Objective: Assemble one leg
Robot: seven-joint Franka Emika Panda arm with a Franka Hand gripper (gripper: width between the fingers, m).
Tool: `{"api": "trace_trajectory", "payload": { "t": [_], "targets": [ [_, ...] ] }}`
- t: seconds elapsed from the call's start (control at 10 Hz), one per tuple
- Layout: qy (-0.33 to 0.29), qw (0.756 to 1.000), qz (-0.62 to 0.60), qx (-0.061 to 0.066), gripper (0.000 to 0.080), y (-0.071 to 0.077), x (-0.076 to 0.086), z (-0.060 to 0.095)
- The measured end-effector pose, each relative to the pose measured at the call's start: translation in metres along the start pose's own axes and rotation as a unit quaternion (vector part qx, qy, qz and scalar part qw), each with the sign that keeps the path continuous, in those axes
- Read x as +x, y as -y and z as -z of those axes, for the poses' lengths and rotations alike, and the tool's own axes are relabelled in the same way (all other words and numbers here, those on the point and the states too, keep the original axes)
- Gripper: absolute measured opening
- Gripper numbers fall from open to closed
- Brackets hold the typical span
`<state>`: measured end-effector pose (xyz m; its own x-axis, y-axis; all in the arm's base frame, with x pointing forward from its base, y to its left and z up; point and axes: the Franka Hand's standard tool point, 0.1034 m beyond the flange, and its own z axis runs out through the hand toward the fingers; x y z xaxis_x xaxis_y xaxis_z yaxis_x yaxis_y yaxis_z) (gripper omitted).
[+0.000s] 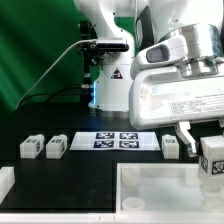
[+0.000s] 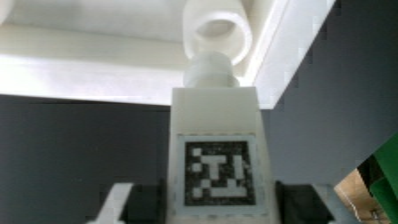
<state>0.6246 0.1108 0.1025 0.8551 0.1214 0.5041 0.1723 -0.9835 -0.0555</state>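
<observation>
My gripper [image 1: 210,150] is shut on a white leg [image 1: 212,160] with a black-and-white tag and holds it upright over the near right part of the white square panel [image 1: 150,185]. In the wrist view the held leg [image 2: 217,140] runs between my fingers [image 2: 134,200], and its round threaded tip points at a round corner hole [image 2: 224,30] in the panel [image 2: 107,50]. Whether the tip touches the hole is unclear. Three more legs lie on the black table: two at the exterior view's left [image 1: 30,148] [image 1: 55,147] and one [image 1: 171,146] near the gripper.
The marker board [image 1: 112,140] lies flat behind the panel in the middle of the table. A white piece [image 1: 5,182] sits at the exterior view's near left edge. The robot's white base [image 1: 110,85] and a green backdrop stand at the back.
</observation>
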Motion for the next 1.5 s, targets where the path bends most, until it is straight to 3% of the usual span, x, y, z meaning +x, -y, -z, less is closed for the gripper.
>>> {"api": "trace_trajectory", "payload": {
  "t": [0.8,1.2,1.3,1.4,1.5],
  "targets": [
    [-0.002,1.000,0.000,0.001,0.0292,0.005,-0.017,-0.018],
    [-0.031,0.999,-0.031,-0.018,0.0292,0.006,-0.022,-0.017],
    [-0.031,0.999,-0.025,-0.020,0.0357,0.005,-0.022,-0.017],
    [-0.031,0.999,-0.025,-0.020,0.0357,0.005,-0.022,-0.017],
    [-0.031,0.999,-0.025,-0.020,0.0558,0.005,-0.022,-0.017]
  ]
}}
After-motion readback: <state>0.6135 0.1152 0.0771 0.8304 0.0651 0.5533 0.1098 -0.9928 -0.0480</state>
